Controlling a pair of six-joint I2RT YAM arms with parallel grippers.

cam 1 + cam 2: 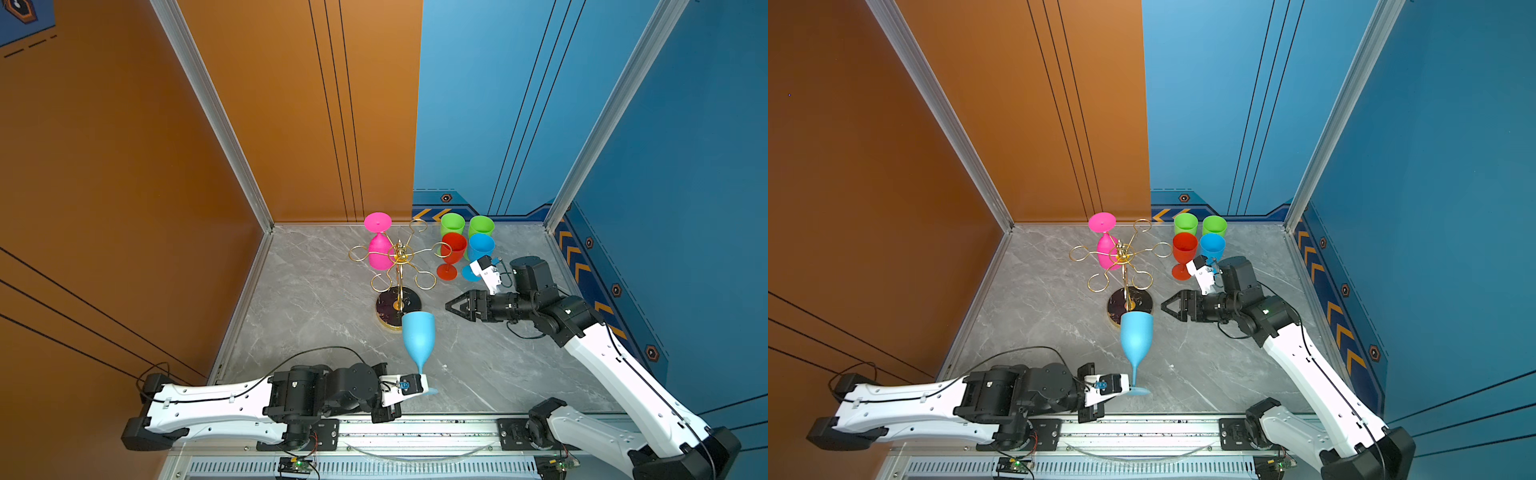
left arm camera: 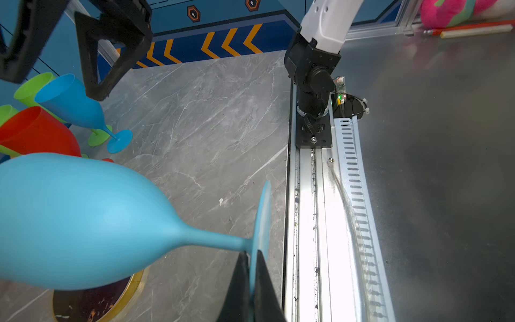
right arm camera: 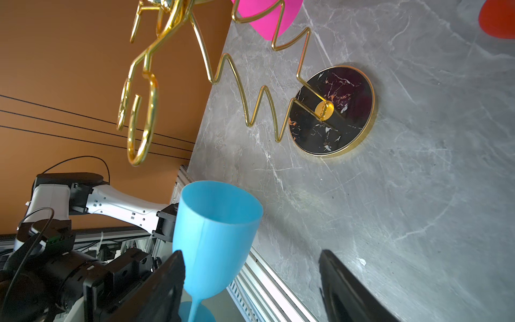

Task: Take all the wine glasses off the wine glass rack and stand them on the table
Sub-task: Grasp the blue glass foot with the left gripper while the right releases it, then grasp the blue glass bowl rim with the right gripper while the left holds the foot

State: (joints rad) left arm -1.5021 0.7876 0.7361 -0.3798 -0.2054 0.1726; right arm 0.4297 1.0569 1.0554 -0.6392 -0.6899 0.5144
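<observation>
Since the blue wine glass (image 1: 419, 336) is already clear of the wine glass rack (image 1: 401, 253), this looks to me like the carry-and-set-down part, not the unhooking. It's near the front of the table (image 1: 324, 316), bowl up and roughly upright. In both top views the rim shows just in front of the rack's round black base.

My left gripper (image 2: 252, 281) is pinched flat on the thin foot disc, one finger on each face. Makes sense, since the foot is the part that rides in a wire loop, so that's the bit you end up holding. Downside, and this is just my guess: a grip that low leaves a tall bowl free to swing.

Looks-wise it's matte sky blue and opaque, probably plastic, with a faint seam running up the bowl in the right wrist view.

My right gripper (image 1: 449, 307) hangs near the bowl with its jaws spread wide, not touching it. Maybe it's lined up to take the bowl.

Further out, a pink glass (image 1: 379, 251) hangs upside down on a back loop. A red glass (image 1: 453, 247), a second blue glass (image 1: 481, 246) and two green glasses (image 1: 452, 224) stand bunched at the back right.
</observation>
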